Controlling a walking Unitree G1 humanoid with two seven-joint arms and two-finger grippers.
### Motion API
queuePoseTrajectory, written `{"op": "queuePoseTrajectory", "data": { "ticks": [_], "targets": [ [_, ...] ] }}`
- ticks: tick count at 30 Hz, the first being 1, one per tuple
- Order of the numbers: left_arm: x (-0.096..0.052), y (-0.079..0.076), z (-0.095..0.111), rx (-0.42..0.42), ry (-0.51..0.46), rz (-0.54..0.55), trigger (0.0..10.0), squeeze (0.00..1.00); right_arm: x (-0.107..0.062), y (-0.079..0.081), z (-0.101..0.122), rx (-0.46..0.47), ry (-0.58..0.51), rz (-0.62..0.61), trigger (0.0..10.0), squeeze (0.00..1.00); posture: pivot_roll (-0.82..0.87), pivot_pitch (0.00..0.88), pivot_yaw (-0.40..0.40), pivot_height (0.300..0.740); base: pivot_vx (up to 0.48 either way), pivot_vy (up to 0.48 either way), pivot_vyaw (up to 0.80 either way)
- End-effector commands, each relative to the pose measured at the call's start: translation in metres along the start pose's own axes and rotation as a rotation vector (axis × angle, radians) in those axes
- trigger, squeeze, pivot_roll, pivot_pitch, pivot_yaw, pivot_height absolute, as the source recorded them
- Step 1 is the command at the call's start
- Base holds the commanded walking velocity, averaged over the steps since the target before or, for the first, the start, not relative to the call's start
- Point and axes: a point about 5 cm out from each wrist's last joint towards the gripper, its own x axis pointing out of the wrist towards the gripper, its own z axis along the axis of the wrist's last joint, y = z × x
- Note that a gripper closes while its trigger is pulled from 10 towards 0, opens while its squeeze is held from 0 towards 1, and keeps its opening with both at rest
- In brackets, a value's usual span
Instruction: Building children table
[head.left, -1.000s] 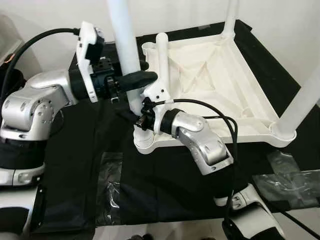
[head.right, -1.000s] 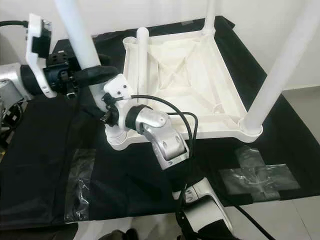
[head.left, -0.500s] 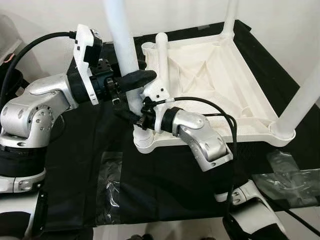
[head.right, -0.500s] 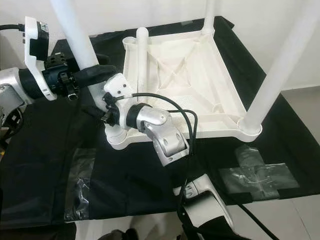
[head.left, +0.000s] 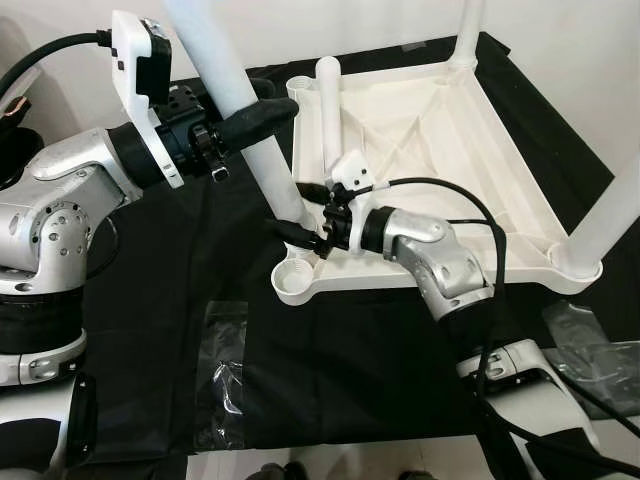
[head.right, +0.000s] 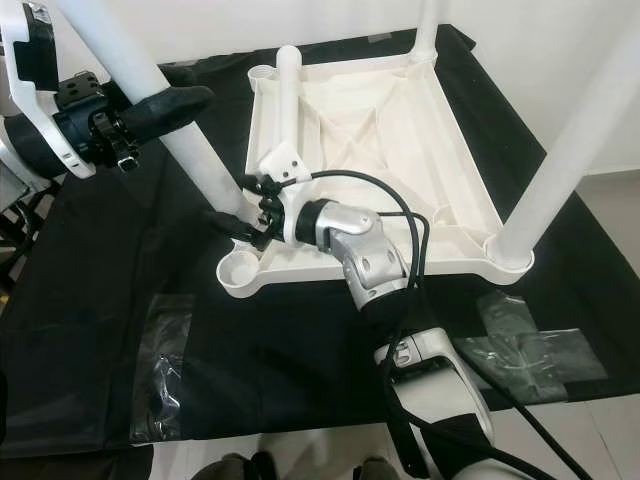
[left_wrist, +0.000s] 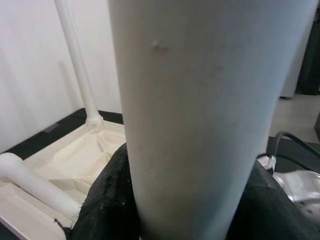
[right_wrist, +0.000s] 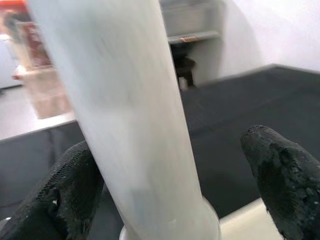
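The white plastic children's table top (head.left: 440, 150) is lying upside down on the black cloth-covered table (head.left: 150, 330), with white tubular legs already standing in its far and right-hand corner sockets. A fourth long white plastic tube leg (head.left: 235, 110) is leaning at a slant, its lower end just above and beside the empty round corner socket (head.left: 294, 280) nearest the robot.

The left gripper (head.left: 250, 118) is clamping the leg high on its shaft, jaws wrapped closely round it (the left wrist view is showing black pads (left_wrist: 107, 200) pressed against the tube). The right gripper (head.right: 240, 222) is sitting low at the leg's foot; its jaws are standing fairly wide, one fingertip (right_wrist: 65, 200) touching the tube and the other apart from it.

The leg looks light, stiff and hollow, and its smooth surface is probably slippery. A firm hold high up for steering and a light guide near the foot seem sensible. The top looks light enough to slide under a sideways push.
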Motion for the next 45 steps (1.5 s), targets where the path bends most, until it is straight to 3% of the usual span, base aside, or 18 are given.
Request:
{"op": "queuePoseTrajectory", "data": {
  "ticks": [1, 2, 3, 4, 5, 8, 10, 12, 16, 23, 24, 25, 26, 27, 40, 41, 44, 45],
  "targets": [
    [-0.001, -0.003, 0.004, 0.013, 0.010, -0.023, 0.0, 0.00, 0.001, 0.002, 0.010, -0.027, -0.056, 0.102, 10.0, 0.96, 0.02, 0.157, 0.091, 0.740, 0.000, 0.000, 0.00],
    [-0.001, -0.003, 0.004, 0.013, 0.010, -0.023, 0.0, 0.00, 0.001, 0.002, 0.010, -0.027, -0.056, 0.102, 10.0, 0.96, 0.02, 0.157, 0.091, 0.740, 0.000, 0.000, 0.00],
    [-0.001, -0.004, 0.004, 0.014, 0.018, -0.036, 0.0, 0.00, 0.000, 0.003, 0.013, -0.038, -0.058, 0.148, 10.0, 0.14, 0.02, 0.158, 0.092, 0.740, 0.000, 0.000, 0.00],
    [-0.001, -0.004, 0.004, 0.014, 0.018, -0.036, 0.0, 0.00, 0.000, 0.003, 0.013, -0.038, -0.058, 0.148, 10.0, 0.14, 0.02, 0.158, 0.092, 0.740, 0.000, 0.000, 0.00],
    [-0.001, -0.005, 0.004, 0.014, 0.024, -0.048, 0.0, 0.00, -0.001, 0.004, 0.014, -0.050, -0.057, 0.183, 10.0, 0.00, 0.02, 0.158, 0.092, 0.740, 0.000, 0.000, 0.00],
    [0.000, -0.008, 0.004, 0.013, 0.028, -0.079, 0.0, 0.00, -0.001, 0.004, 0.017, -0.063, -0.055, 0.228, 10.0, 0.00, 0.02, 0.158, 0.091, 0.740, 0.000, 0.000, 0.00],
    [0.003, -0.017, 0.010, -0.009, -0.005, -0.194, 0.0, 0.00, 0.000, 0.005, 0.022, -0.078, -0.052, 0.321, 10.0, 0.00, 0.02, 0.156, 0.089, 0.740, 0.000, 0.000, 0.00],
    [0.003, -0.017, 0.010, -0.009, -0.005, -0.194, 0.0, 0.00, 0.000, 0.005, 0.022, -0.078, -0.052, 0.321, 10.0, 0.00, 0.02, 0.156, 0.089, 0.740, 0.000, 0.000, 0.00],
    [0.009, -0.043, 0.033, -0.067, -0.104, -0.589, 0.0, 0.00, 0.001, 0.018, 0.019, -0.067, -0.009, 0.566, 10.0, 0.00, 0.03, 0.150, 0.089, 0.740, 0.000, 0.000, 0.00],
    [0.017, -0.057, 0.035, -0.133, -0.090, -0.794, 0.0, 0.00, 0.005, 0.027, 0.018, -0.033, -0.016, 0.678, 9.9, 0.00, 0.02, 0.149, 0.092, 0.740, 0.000, 0.000, 0.00],
    [0.019, -0.059, 0.034, -0.148, -0.083, -0.824, 0.0, 0.00, 0.006, 0.030, 0.018, -0.025, -0.020, 0.702, 7.7, 0.00, 0.02, 0.149, 0.092, 0.740, 0.000, 0.000, 0.00],
    [0.022, -0.061, 0.032, -0.156, -0.069, -0.852, 0.0, 0.00, 0.007, 0.031, 0.019, -0.023, -0.028, 0.721, 1.9, 0.00, 0.02, 0.149, 0.093, 0.740, 0.000, 0.000, 0.00],
    [0.022, -0.061, 0.032, -0.156, -0.069, -0.852, 0.0, 0.00, 0.007, 0.031, 0.019, -0.023, -0.028, 0.721, 1.9, 0.00, 0.02, 0.149, 0.093, 0.740, 0.000, 0.000, 0.00],
    [0.026, -0.063, 0.031, -0.165, -0.062, -0.874, 0.0, 0.00, 0.009, 0.033, 0.021, -0.016, -0.045, 0.738, 0.0, 0.00, 0.02, 0.147, 0.098, 0.740, 0.000, 0.000, 0.00],
    [0.038, -0.063, 0.015, -0.224, -0.051, -0.889, 0.0, 0.00, 0.009, 0.030, 0.033, 0.017, -0.128, 0.762, 0.0, 0.00, 0.01, 0.149, 0.100, 0.740, 0.000, 0.000, 0.00],
    [0.039, -0.060, 0.010, -0.223, -0.042, -0.848, 7.1, 0.00, 0.008, 0.031, 0.031, 0.018, -0.118, 0.763, 0.0, 0.00, 0.01, 0.149, 0.100, 0.740, 0.000, 0.000, 0.00],
    [0.040, -0.058, 0.008, -0.220, -0.036, -0.819, 7.1, 0.00, 0.008, 0.031, 0.029, 0.018, -0.111, 0.762, 0.0, 0.00, 0.01, 0.149, 0.100, 0.740, 0.000, 0.000, 0.00],
    [0.033, -0.049, 0.007, -0.173, -0.028, -0.706, 10.0, 0.73, 0.009, 0.029, 0.025, 0.013, -0.097, 0.715, 0.0, 0.00, 0.00, 0.149, 0.102, 0.740, 0.000, 0.000, 0.00]
  ]
}}
